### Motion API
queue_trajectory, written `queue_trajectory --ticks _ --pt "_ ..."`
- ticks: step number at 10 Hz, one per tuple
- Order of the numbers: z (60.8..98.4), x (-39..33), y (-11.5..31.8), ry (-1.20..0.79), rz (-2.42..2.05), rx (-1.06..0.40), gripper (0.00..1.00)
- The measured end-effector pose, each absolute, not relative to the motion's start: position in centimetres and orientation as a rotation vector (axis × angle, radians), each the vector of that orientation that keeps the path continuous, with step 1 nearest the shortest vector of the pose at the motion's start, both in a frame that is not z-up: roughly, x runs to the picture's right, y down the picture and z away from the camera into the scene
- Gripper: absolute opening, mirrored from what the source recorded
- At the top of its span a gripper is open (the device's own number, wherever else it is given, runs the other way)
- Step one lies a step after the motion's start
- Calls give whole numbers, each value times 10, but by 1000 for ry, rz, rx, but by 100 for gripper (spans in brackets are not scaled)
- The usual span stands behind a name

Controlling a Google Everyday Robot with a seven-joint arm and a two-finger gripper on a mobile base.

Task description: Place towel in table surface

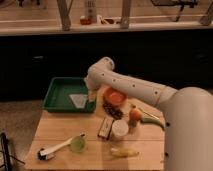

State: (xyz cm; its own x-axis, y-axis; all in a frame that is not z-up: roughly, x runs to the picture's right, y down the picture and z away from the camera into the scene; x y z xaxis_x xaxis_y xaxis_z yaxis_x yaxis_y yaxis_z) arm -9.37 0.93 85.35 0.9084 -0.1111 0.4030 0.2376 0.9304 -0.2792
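Note:
The towel (79, 100) is a small pale cloth lying flat in the right part of the green tray (57, 96). The tray stands on the back left corner of the light wooden table surface (62, 131). My gripper (91, 94) hangs down from the white arm (125, 85) over the tray's right edge, just to the right of the towel. I cannot tell whether it touches the towel.
An orange bowl (115, 96) and a dark bag (114, 110) sit right of the tray. A white cup (119, 129), an orange fruit (135, 115), a snack bar (104, 128), a banana (124, 152) and a white-handled brush (61, 146) with a green cup (77, 144) lie nearer the front.

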Motion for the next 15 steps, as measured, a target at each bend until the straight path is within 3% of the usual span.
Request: queue_trajectory --ticks 7,15 --pt "877 -124 8 -440 -205 -341 80" --pt "892 -146 26 -474 -242 -455 80"
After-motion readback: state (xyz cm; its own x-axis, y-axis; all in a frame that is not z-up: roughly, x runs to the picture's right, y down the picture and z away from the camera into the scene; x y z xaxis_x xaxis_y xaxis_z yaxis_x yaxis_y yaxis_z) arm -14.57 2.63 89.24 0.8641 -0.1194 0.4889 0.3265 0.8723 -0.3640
